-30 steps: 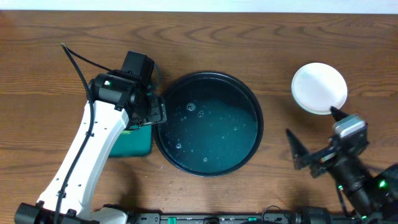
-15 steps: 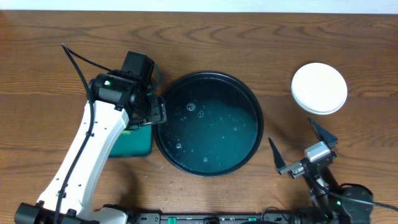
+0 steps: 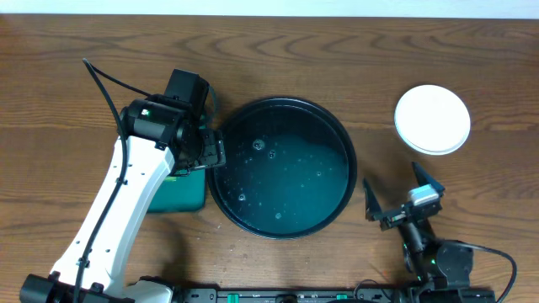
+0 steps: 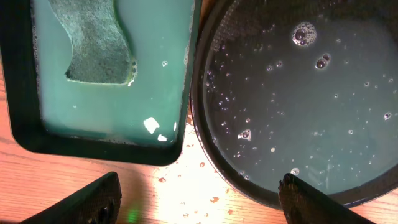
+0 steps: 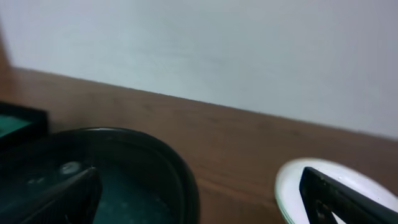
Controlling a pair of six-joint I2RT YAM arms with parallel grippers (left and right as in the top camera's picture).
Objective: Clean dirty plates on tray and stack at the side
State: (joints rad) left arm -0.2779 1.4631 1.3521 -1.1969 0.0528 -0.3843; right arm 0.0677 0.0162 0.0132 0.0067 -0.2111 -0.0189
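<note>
The round black tray (image 3: 340, 147) sits mid-table and holds soapy water with bubbles and no plates; it also shows in the left wrist view (image 4: 211, 143) and the right wrist view (image 5: 180, 177). White plates (image 3: 432, 119) lie stacked at the right of the table, also in the right wrist view (image 5: 292, 180). My left gripper (image 3: 212, 151) is open and empty at the tray's left rim; in its wrist view (image 4: 196, 199) it hangs over wet wood. My right gripper (image 3: 396, 202) is open and empty, low near the front right, between tray and plates.
A green rectangular tray (image 3: 181, 194) with pale soapy water and a green sponge (image 4: 96, 43) lies left of the black tray, partly under my left arm. Water drops spot the wood (image 4: 186, 168) between the two trays. A white wall (image 5: 217, 43) stands behind the table.
My right arm has drawn back from the plate stack toward the front edge and folded low, its gripper open throughout. The left arm has not moved.
</note>
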